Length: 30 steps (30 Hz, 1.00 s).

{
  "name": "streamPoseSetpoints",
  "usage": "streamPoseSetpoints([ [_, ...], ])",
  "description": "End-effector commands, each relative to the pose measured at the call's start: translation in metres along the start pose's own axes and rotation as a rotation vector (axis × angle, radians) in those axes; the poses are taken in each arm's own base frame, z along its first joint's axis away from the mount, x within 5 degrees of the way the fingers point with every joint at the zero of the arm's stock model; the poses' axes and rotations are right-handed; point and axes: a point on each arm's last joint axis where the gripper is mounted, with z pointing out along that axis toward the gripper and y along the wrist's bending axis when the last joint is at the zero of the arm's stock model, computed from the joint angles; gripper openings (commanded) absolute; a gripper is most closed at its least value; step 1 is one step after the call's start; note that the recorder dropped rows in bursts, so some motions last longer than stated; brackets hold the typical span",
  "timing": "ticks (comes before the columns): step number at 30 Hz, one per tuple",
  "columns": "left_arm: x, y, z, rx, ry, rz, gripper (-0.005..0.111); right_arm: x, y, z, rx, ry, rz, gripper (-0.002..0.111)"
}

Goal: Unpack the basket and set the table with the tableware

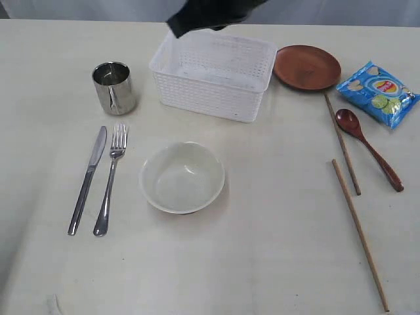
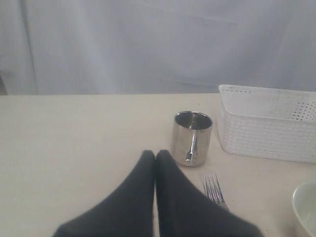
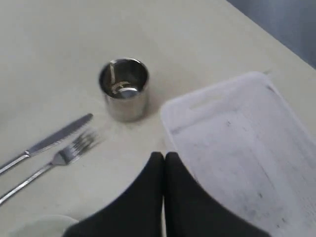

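Note:
The white basket (image 1: 216, 102) stands empty at the back middle of the table (image 1: 275, 249). My right gripper (image 1: 176, 27) hangs shut above the basket's (image 3: 237, 143) back left corner, nothing between its fingertips (image 3: 164, 155). A steel cup (image 1: 113, 86) stands left of the basket, with knife (image 1: 88, 178) and fork (image 1: 110, 178) in front of it. The cream bowl (image 1: 182, 177) sits in the middle. The brown plate (image 1: 306, 67), wooden spoon (image 1: 367, 147) and two chopsticks (image 1: 342, 143) (image 1: 359, 233) lie on the right. My left gripper (image 2: 155, 153) is shut and empty, well above the table, with the cup (image 2: 192, 137) ahead of it.
A blue chips bag (image 1: 377, 93) lies at the back right beside the plate. A pale curtain hangs behind the table's far edge. The two chopsticks lie apart, one ahead of the other.

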Motion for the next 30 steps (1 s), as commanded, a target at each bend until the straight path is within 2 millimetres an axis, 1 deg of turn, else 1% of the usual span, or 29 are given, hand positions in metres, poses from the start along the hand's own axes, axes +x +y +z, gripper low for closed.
streamPoseSetpoints([
  [1,0.0,0.0,0.0,0.002,-0.007,-0.005,0.0,0.017,-0.034,-0.009,0.057,0.034,0.061,0.0],
  [9,0.0,0.0,0.0,0.002,-0.007,-0.005,0.0,0.047,-0.092,-0.018,0.102,0.101,0.197,0.0],
  [11,0.0,0.0,0.0,0.002,-0.007,-0.005,0.0,0.057,-0.107,-0.021,0.121,0.121,0.272,0.0],
  [14,0.0,0.0,0.0,0.002,-0.007,-0.005,0.0,0.077,-0.127,-0.026,0.133,0.177,0.427,0.0],
  [17,0.0,0.0,0.0,0.002,-0.007,-0.005,0.0,0.109,-0.138,-0.031,0.136,0.269,0.516,0.0],
  [18,0.0,0.0,0.0,0.002,-0.007,-0.005,0.0,0.135,-0.14,-0.033,0.146,0.318,0.57,0.0],
  [19,0.0,0.0,0.0,0.002,-0.007,-0.005,0.0,0.144,-0.139,-0.036,0.152,0.331,0.592,0.0],
  [20,0.0,0.0,0.0,0.002,-0.007,-0.005,0.0,0.167,-0.136,-0.04,0.169,0.359,0.638,0.0],
  [21,0.0,0.0,0.0,0.002,-0.007,-0.005,0.0,0.177,-0.133,-0.042,0.177,0.37,0.656,0.0],
  [22,0.0,0.0,0.0,0.002,-0.007,-0.005,0.0,0.19,-0.131,-0.05,0.214,0.36,0.684,0.0],
  [24,0.0,0.0,0.0,0.002,-0.007,-0.005,0.0,0.2,-0.13,-0.063,0.256,0.337,0.71,0.0],
  [27,0.0,0.0,0.0,0.002,-0.007,-0.005,0.0,0.21,-0.124,-0.076,0.276,0.339,0.735,0.0],
  [30,0.0,0.0,0.0,0.002,-0.007,-0.005,0.0,0.222,-0.118,-0.076,0.282,0.416,0.724,0.0],
])
